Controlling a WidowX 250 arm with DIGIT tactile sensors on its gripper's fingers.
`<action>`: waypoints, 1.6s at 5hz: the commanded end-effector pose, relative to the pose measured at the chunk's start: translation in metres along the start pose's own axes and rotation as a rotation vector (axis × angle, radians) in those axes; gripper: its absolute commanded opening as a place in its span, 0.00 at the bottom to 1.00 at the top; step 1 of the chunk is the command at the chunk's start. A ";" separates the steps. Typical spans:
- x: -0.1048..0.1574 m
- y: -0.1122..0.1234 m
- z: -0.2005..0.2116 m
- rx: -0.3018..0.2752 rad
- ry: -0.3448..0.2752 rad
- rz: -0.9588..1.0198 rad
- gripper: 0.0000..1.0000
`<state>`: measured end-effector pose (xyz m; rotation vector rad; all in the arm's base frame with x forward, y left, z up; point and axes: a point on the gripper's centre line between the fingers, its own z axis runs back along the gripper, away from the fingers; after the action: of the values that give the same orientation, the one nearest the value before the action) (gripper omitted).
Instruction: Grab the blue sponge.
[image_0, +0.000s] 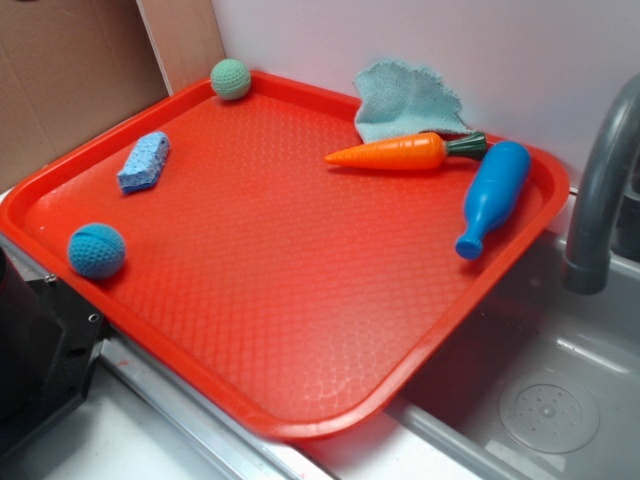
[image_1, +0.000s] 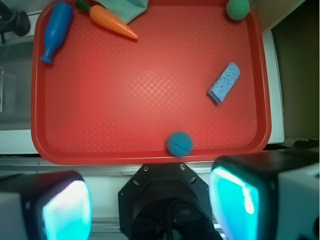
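Porous blue sponge (image_1: 224, 83) on the red tray (image_1: 150, 145) looks light and squashy, so my released pincer (image_1: 150, 202) should pinch across its narrow sides.

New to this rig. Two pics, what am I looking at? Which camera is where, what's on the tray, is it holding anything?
It is a small robot arm with a two-fingered gripper. The exterior view looks at the scene from the side; no arm shows there. The wrist view comes from a camera on the arm, looking down; the two glowing teal fingers frame its bottom edge, apart, with nothing between them. A red tray sits beside a sink. On it lie the blue sponge, a blue knitted ball, a green knitted ball, a toy carrot, a blue toy bottle and a pale teal cloth. Nothing is held.
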<state>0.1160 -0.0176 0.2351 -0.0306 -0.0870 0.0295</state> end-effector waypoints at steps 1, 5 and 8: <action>0.000 0.000 0.000 0.000 0.000 0.000 1.00; 0.071 0.148 -0.155 0.036 -0.062 0.591 1.00; 0.106 0.151 -0.215 0.158 0.036 0.473 1.00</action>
<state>0.2357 0.1243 0.0191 0.0988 -0.0141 0.5128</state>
